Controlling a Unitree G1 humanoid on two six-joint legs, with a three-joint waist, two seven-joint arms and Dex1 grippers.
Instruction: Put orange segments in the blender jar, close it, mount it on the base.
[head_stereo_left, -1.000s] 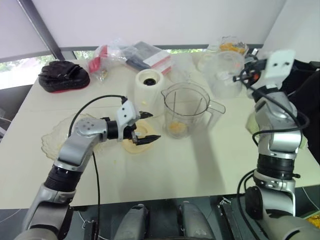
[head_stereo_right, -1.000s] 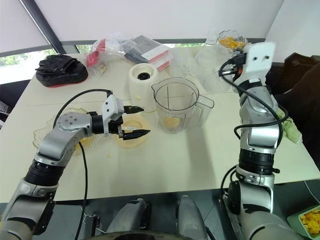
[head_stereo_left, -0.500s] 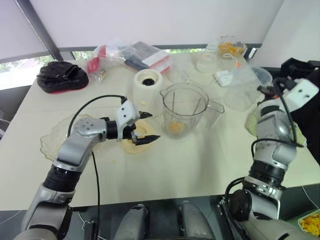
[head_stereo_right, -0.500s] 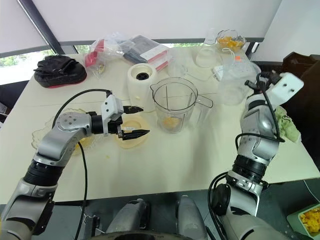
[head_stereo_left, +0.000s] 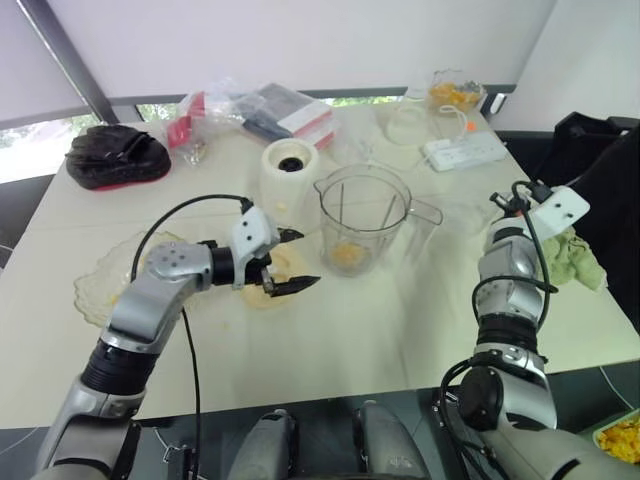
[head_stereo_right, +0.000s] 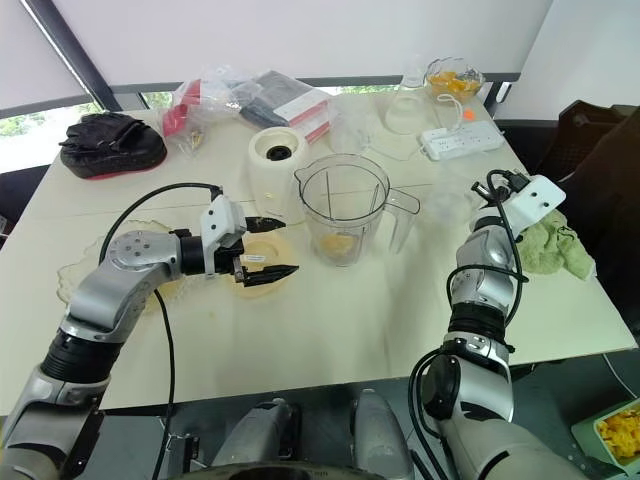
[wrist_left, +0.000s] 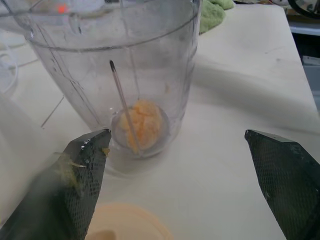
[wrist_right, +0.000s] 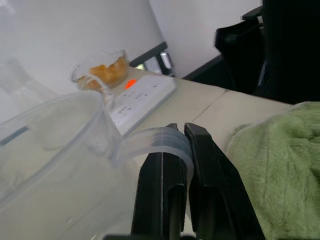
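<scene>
A cream table (head_stereo_left: 400, 320), seen from above. Near its middle stands a clear plastic blender jar (head_stereo_left: 365, 215), upright and lidless, with several orange segments (wrist_left: 142, 120) lying at its bottom. Behind it and to the left, standing apart, is the cream cylindrical blender base (head_stereo_left: 289, 170). The left gripper (head_stereo_left: 300, 260) hovers beside the jar over a pale yellow round disc (head_stereo_right: 262, 265), its fingers spread wide and empty. At the table's right edge the right gripper (wrist_right: 184, 131) is clenched on the loop handle of a clear plastic jug (wrist_right: 55, 150) — a green cloth (wrist_right: 280, 165) lies beside it, and a white power strip (head_stereo_left: 462, 150) lies beyond.
</scene>
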